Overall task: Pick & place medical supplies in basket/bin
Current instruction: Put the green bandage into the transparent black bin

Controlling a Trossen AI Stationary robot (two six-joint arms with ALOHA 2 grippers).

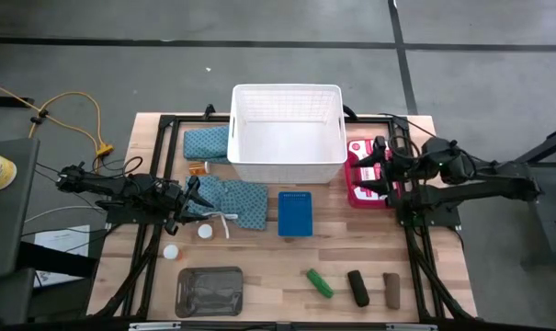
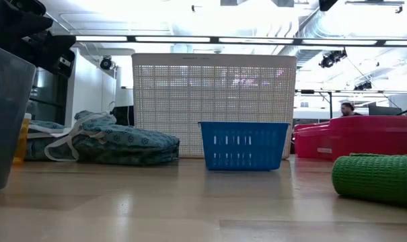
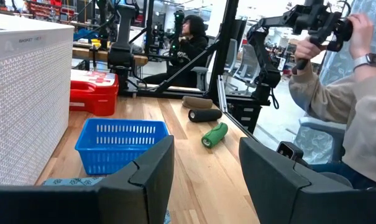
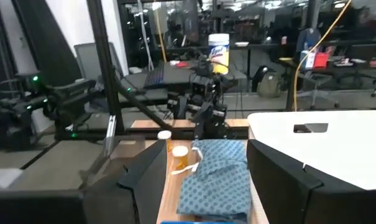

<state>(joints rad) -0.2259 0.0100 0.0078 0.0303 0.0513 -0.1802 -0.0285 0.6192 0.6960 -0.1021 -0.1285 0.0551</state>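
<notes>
Pale wooden planks of the table (image 1: 259,257) carry everything I have to clear, and nothing is inside the large white rectangular plastic basket with fine grid sides (image 1: 288,134) at the far edge yet. My left gripper (image 1: 193,196) hangs over the left side with its fingers parted wide and nothing between them. Its tips sit right at the left end of the teal-blue patterned folded cloth with white strings (image 1: 234,202), which stretches away from them toward the table's middle, long axis running left to right. That makes the cloth the left arm's job, I judge: the fingers only need to drop and close on the near end. The white basket lies just beyond the cloth, toward the far edge.

My right gripper (image 1: 381,167) is moving over the red plastic case (image 1: 360,175) by the right edge, fingers also spread and empty, well apart from the cloth. A second teal folded cloth (image 1: 206,143) lies beside the basket's left wall. The green, black and brown rolls (image 1: 356,286) sit along the near edge toward the right corner.
</notes>
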